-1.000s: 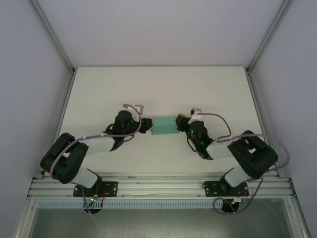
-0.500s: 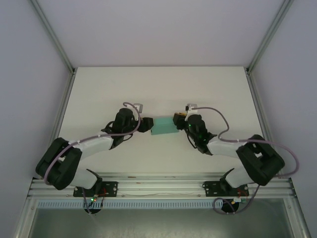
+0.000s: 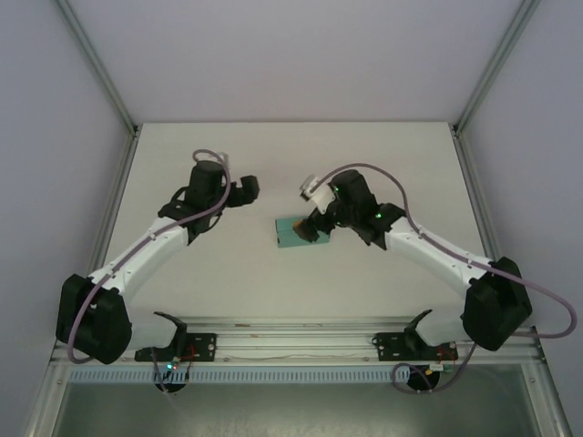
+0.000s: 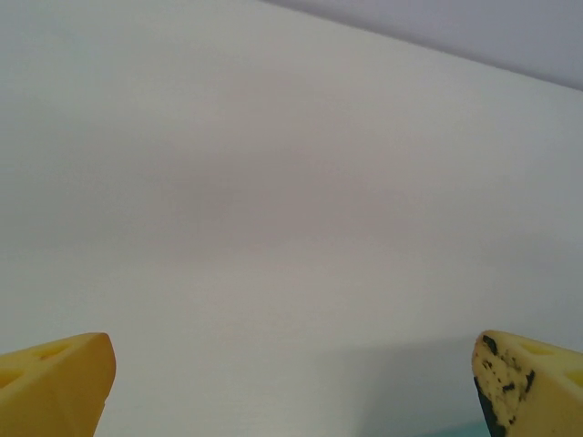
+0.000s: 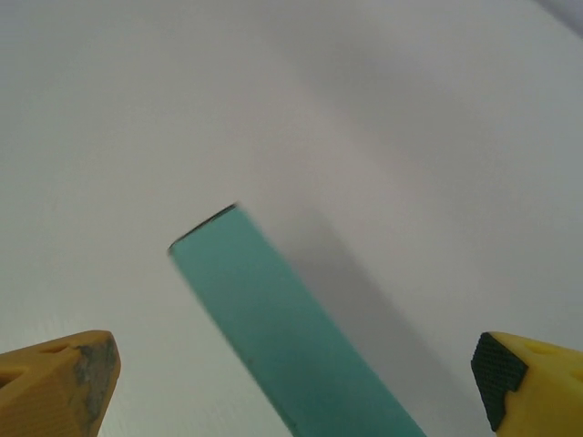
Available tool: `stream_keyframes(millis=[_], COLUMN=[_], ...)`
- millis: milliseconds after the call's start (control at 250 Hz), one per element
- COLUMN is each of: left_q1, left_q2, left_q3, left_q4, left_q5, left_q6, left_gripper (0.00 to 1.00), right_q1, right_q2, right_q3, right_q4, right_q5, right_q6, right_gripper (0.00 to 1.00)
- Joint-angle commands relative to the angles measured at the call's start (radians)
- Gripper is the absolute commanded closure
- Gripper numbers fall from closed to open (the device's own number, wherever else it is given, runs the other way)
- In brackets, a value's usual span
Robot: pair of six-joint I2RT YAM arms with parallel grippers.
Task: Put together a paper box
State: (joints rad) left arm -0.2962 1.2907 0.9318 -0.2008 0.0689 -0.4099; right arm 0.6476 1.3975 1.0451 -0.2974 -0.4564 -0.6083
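on the table (image 3: 383,164), paper box (image 3: 293,232) flat, right pincer (image 5: 296,373) spread wide over it, apparently clear, left pincer (image 4: 291,373) spread, empty

Bright, even, diffuse light; soft shadows; wrist views slightly blurred.

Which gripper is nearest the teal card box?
The right gripper, open directly above the teal-green card box; the left gripper hangs apart over white table.

paper box (image 3: 290,233): right end hidden under right gripper (image 3: 315,228) in top view | right wrist view: box runs off bottom edge, far end blurred; fingertips (image 5: 59,382) cut off at bottom corners | left wrist view: teal sliver (image 4: 451,432) at bottom edge, too small to identify | left gripper (image 3: 248,189): finger gap too small to read from above
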Motion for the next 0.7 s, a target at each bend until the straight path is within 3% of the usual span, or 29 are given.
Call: stream_keyframes(millis=[0, 144, 396, 536, 588, 668, 696], left_q1=[0.049, 0.108, 0.147, 0.155, 0.155, 0.155, 0.156], left_q2=[-0.05, -0.093, -0.149, -0.156, -0.158, -0.162, -0.163], left_q3=[-0.058, -0.113, -0.182, -0.184, -0.18, -0.178, -0.176], left_q4=[-0.087, -0.106, -0.107, -0.109, -0.111, -0.113, -0.114], left_q5=[-0.092, -0.102, -0.174, -0.177, -0.186, -0.209, -0.223], left_q6=[0.02, 0.005, -0.005, -0.002, -0.001, 0.006, 0.005], left_gripper=[0.0, 0.0, 0.0, 0.0, 0.0, 0.0, 0.0], right_q1=[0.004, 0.004, 0.011, 0.036, 0.049, 0.052, 0.054], right_q2=[0.107, 0.273, 0.465, 0.529, 0.534, 0.518, 0.508], right_q3=[0.112, 0.272, 0.432, 0.461, 0.455, 0.412, 0.384], right_q4=[-0.302, -0.396, -0.523, -0.506, -0.453, -0.328, -0.266], right_q5=[-0.078, 0.015, 0.068, 0.209, 0.262, 0.309, 0.338], right_q6=[-0.436, -0.514, -0.605, -0.577, -0.542, -0.499, -0.492], right_gripper=[0.0, 0.0, 0.03, 0.19, 0.3, 0.35, 0.42])
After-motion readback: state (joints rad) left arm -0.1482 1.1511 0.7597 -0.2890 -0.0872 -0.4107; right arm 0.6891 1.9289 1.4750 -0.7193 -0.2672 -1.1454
